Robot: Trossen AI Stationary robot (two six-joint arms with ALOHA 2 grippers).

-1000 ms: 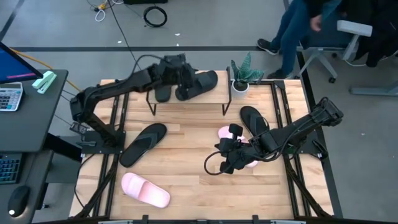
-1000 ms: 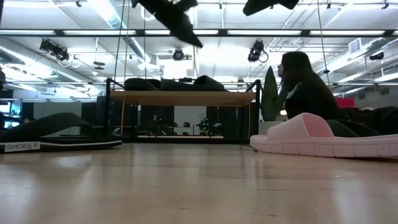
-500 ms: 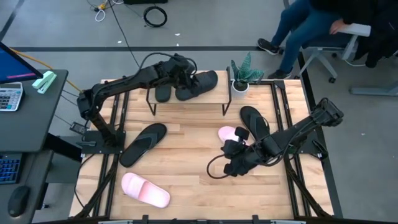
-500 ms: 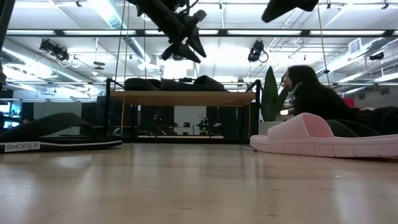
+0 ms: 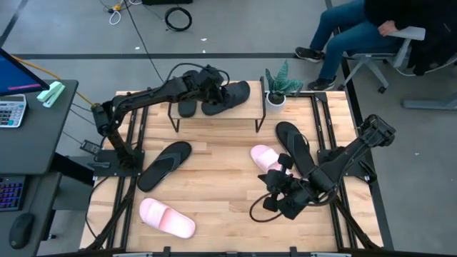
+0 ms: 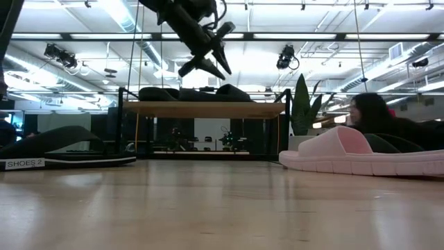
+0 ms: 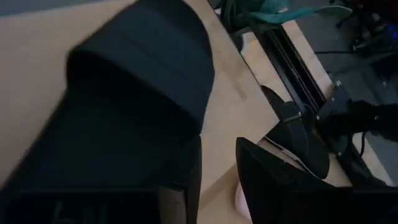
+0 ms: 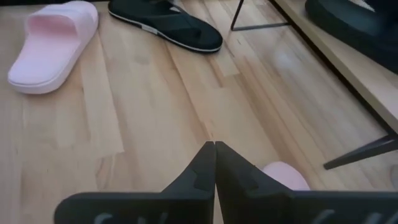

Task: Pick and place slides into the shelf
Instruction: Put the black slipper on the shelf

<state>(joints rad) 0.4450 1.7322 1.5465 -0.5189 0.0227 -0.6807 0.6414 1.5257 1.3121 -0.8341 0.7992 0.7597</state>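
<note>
Above the shelf, left end effector (fingers apart) overhangs black slides.

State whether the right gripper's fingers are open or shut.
Shut: the right gripper shows its fingertips pressed together, nothing between them.

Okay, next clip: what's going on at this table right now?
Two robot arms are putting slides onto a low shelf. Two black slides already sit on it, and the left gripper hovers just above them, holding nothing. The right gripper is shut and empty over the table's near right part. A pink slide, another pink slide and two black flip-flops are on the table.
</note>
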